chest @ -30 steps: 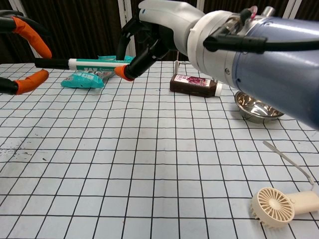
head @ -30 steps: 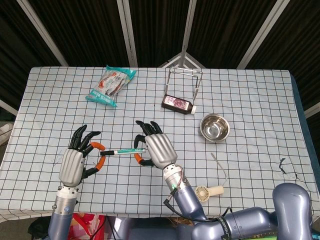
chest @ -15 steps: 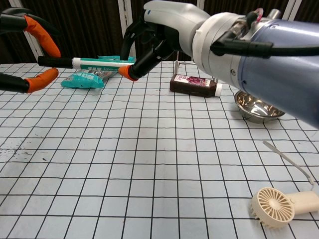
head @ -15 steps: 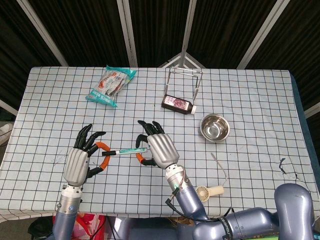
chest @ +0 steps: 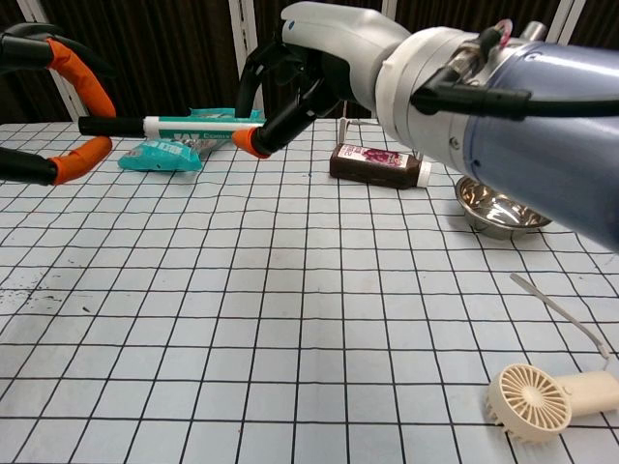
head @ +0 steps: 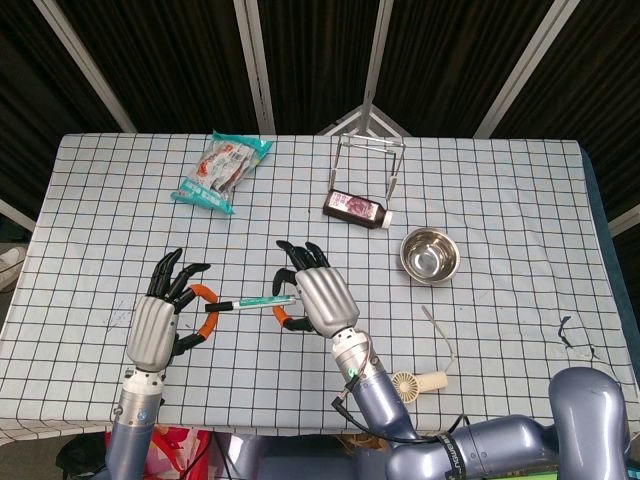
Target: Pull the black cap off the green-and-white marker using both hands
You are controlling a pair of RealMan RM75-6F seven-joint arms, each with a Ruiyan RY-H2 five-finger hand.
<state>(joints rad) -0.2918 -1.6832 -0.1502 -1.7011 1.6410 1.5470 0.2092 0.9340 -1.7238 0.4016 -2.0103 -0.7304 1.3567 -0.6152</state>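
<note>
The green-and-white marker (head: 262, 300) (chest: 198, 123) hangs level above the table, black cap (head: 219, 305) (chest: 109, 126) pointing to the left. My right hand (head: 318, 295) (chest: 319, 58) grips the marker's body at its right end. My left hand (head: 160, 318) is just left of the cap. In the chest view its orange-tipped fingers (chest: 79, 79) arch above and below the cap with both touching it, so they pinch it.
On the checked tablecloth (head: 500, 180) lie a snack packet (head: 222, 165) at the back left, a brown bottle (head: 357, 209) in front of a wire rack (head: 368, 160), a steel bowl (head: 431, 255), a thin strip (head: 440, 330) and a small fan (head: 420, 385).
My left hand has shifted right, bringing its fingers around the cap's end. The right hand and marker moved slightly right and have held still in the last half second.
</note>
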